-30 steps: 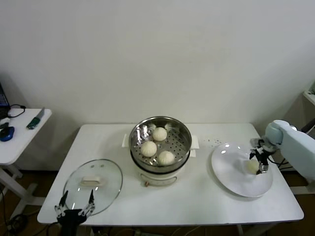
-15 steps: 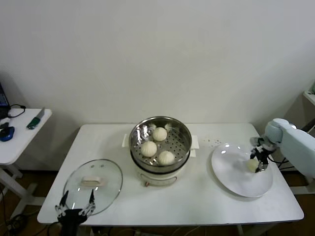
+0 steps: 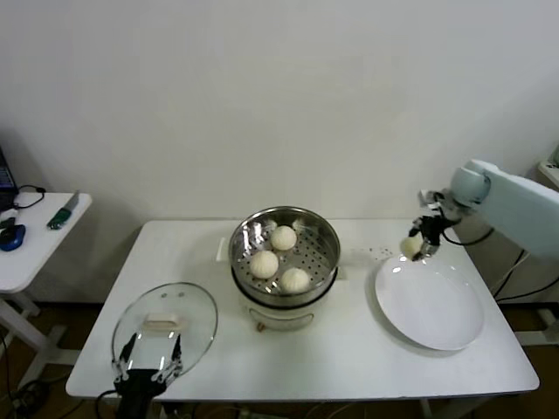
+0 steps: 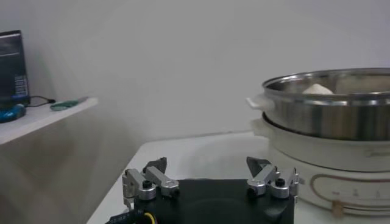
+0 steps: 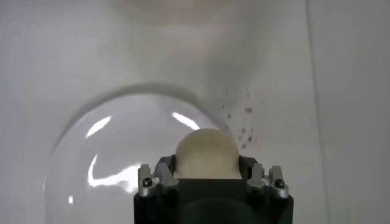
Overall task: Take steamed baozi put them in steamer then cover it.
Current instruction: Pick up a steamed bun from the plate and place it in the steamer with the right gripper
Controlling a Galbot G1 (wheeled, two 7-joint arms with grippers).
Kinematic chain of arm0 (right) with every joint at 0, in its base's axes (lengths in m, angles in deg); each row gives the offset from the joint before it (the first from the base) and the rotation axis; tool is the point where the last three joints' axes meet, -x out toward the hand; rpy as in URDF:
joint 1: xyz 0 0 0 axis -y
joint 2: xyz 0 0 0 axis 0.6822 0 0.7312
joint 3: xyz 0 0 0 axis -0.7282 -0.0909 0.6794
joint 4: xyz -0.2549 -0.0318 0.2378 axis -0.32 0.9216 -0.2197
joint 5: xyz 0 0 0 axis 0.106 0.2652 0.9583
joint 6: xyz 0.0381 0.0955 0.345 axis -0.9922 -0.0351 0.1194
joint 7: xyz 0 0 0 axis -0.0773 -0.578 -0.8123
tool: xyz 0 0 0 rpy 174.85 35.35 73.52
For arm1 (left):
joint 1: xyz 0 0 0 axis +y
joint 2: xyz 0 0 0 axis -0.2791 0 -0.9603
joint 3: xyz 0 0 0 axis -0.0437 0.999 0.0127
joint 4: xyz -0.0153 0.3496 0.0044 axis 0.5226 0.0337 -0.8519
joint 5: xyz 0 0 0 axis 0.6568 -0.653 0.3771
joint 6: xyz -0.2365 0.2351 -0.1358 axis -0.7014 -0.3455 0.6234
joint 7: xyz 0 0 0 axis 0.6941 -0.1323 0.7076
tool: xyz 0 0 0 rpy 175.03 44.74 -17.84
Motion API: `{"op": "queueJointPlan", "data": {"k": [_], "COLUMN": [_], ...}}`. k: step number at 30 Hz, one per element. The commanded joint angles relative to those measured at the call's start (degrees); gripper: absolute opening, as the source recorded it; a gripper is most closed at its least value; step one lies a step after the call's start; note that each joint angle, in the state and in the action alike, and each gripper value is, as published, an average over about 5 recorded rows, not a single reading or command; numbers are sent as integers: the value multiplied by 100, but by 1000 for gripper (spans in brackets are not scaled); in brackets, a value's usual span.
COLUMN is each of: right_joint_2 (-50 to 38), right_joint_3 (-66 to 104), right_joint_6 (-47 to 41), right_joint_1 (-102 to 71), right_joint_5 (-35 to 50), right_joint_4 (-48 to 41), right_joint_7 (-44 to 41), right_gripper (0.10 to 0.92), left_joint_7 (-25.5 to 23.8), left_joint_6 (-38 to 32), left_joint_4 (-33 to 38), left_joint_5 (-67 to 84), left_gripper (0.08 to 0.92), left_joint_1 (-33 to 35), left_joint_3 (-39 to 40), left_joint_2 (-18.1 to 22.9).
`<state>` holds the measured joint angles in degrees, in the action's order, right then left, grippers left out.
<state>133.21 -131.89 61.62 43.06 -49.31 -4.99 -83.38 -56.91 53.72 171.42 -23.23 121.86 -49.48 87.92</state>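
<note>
In the head view the white table [image 3: 349, 349] fills the lower half of the frame, with the steamer [image 3: 284, 255] at its centre holding three steamed baozi [image 3: 265, 264] on the perforated floor. At the right of the frame the right gripper [image 3: 419, 240] hangs in the air above the upper left rim of the white plate [image 3: 430, 301], its jaws clamped on a fourth baozi [image 3: 410, 247] that is clear of the plate. At the lower left, the glass lid [image 3: 164, 327] lies flat on the table, and the left gripper [image 3: 150, 365] sits at the bottom edge over the lid's near side, its jaws spread apart with nothing between them. A small side table [image 3: 35, 240] with a few items stands at the far left. In the left wrist view the left gripper [image 4: 210, 182] shows at the bottom centre, its two fingers wide apart and empty, with the steamer [image 4: 329, 122] on its white base at the right of the frame and the top of one bun just visible above the rim. In the right wrist view the right gripper [image 5: 210, 176] is at the bottom centre with the fourth baozi [image 5: 206, 151] squeezed between its fingers, and the white plate [image 5: 103, 158] lies below it across the lower left of the frame, on the table.
</note>
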Motion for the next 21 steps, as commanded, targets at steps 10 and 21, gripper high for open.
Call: {"op": "queueJointPlan", "data": {"k": [10,21], "right_joint_2": [2491,3117], "right_joint_3": [-2820,-2427], "right_joint_6": [-429,-663], "right_joint_1": [2225,1474], "right_joint_5": [3334,3250], "right_joint_4": [332,327], "right_joint_7": [66,325], "right_gripper": [670,670], "left_joint_7": [-230,-232], "left_joint_6": [42,20], "left_joint_4": [116,18], "left_joint_5": [-484,-441], "left_gripper": [823,823], "left_joint_1": [-39,-47], "left_joint_3": [313,262], "left_joint_2": [-177,-240]}}
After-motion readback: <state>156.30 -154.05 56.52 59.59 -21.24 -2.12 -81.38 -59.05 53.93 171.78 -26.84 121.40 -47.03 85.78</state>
